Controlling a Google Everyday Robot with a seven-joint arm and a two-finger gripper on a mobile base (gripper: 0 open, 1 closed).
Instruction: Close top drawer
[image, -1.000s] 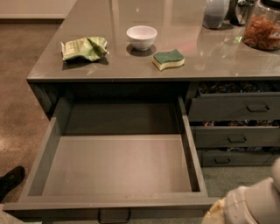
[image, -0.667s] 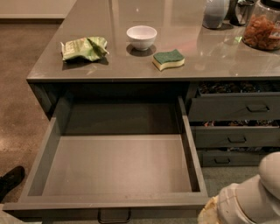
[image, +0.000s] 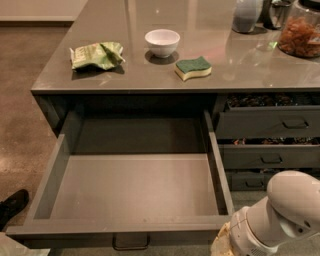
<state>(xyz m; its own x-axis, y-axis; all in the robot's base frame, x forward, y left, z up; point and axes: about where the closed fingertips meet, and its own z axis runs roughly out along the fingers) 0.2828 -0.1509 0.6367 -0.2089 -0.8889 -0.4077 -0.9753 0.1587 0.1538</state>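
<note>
The top drawer (image: 135, 186) stands pulled far out from under the grey counter (image: 235, 70), and its smooth grey inside is bare. Its small dark loop handle (image: 131, 244) shows at the bottom edge, on the front panel. My arm's white links (image: 280, 215) come in at the bottom right, just right of the drawer's front corner. The gripper itself is partly in view at the bottom frame edge.
On the counter lie a crumpled green packet (image: 96, 55), a white bowl (image: 162, 41) and a green-and-yellow sponge (image: 193, 68). A jar of orange snacks (image: 300, 32) stands at the back right. Narrower drawers (image: 267, 122) sit to the right, partly open. A dark shoe (image: 12, 205) rests on the floor at left.
My arm's white links have risen further into view at the bottom right. The drawer is slightly less far out than before.
</note>
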